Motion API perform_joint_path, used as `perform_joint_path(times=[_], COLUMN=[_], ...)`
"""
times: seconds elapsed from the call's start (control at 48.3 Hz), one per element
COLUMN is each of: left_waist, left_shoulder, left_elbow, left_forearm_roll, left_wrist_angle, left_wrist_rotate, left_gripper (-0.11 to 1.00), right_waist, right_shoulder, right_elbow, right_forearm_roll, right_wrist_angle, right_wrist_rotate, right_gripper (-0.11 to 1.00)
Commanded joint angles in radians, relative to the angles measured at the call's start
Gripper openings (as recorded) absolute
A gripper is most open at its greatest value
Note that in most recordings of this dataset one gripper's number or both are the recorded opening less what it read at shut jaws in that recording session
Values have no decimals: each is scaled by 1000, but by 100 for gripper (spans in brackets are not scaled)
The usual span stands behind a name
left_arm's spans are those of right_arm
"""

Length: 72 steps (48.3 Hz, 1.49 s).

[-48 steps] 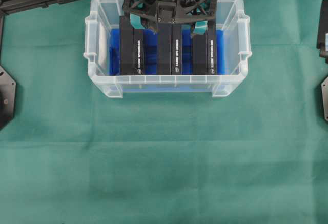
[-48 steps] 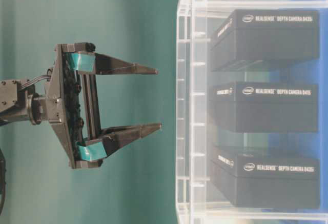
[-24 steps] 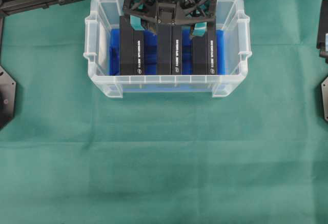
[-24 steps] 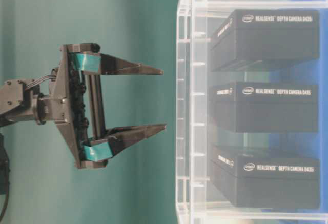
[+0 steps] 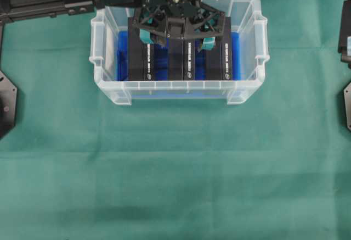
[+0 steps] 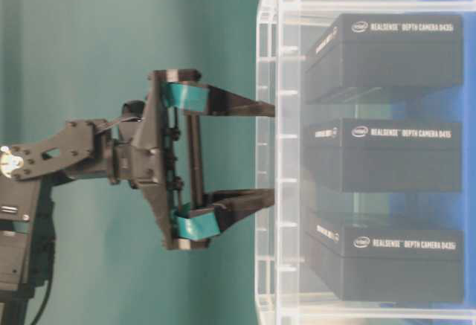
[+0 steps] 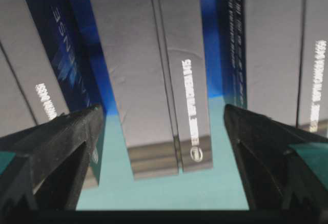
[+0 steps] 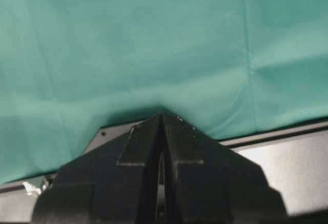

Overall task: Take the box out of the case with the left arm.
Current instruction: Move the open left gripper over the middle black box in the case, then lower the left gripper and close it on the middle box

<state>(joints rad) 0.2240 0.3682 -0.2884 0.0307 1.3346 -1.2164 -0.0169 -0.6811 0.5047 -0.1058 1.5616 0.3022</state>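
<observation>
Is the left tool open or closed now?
Open. The left tool hangs over the case, its fingers spread on either side of the middle box.

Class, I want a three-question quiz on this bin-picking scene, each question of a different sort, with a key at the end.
1. How many black boxes stand in the case?
2. True or false: the left end effector is shut on a box.
3. Multiple choice: which box lies between the left end effector's open fingers in the left wrist view? A) the middle box B) the leftmost box C) none

Key:
1. Three, side by side on the blue lining.
2. False. Its fingers stand wide apart and hold nothing.
3. A.
</observation>
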Motion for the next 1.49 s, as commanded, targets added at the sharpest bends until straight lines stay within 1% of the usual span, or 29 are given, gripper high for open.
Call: perform_joint_path(times=[0.0,0.104,0.331,0.642,0.808,1.035,1.47], left_waist=[3,3,5,3,6,6,6], left_shoulder=[-38,-38,-37,-29,-29,-28,-28], left_elbow=[5,29,69,120,144,153,150], left_forearm_roll=[5,5,5,12,14,14,14], left_wrist_angle=[-31,-69,-94,-170,-176,-209,-209], left_wrist_rotate=[0,0,0,-3,-20,-26,-26], left_gripper=[95,95,95,95,95,95,95], right_waist=[-2,-2,-2,-2,-2,-2,-2], right_shoulder=[2,2,2,2,2,2,2], right_elbow=[-9,-8,-6,-5,2,3,3], right_forearm_roll=[-3,-3,-3,-2,-3,-3,-2], right_wrist_angle=[-9,-17,-28,-32,-34,-34,-34], right_wrist_rotate=[0,0,0,0,0,0,-2], right_gripper=[2,2,2,2,2,2,2])
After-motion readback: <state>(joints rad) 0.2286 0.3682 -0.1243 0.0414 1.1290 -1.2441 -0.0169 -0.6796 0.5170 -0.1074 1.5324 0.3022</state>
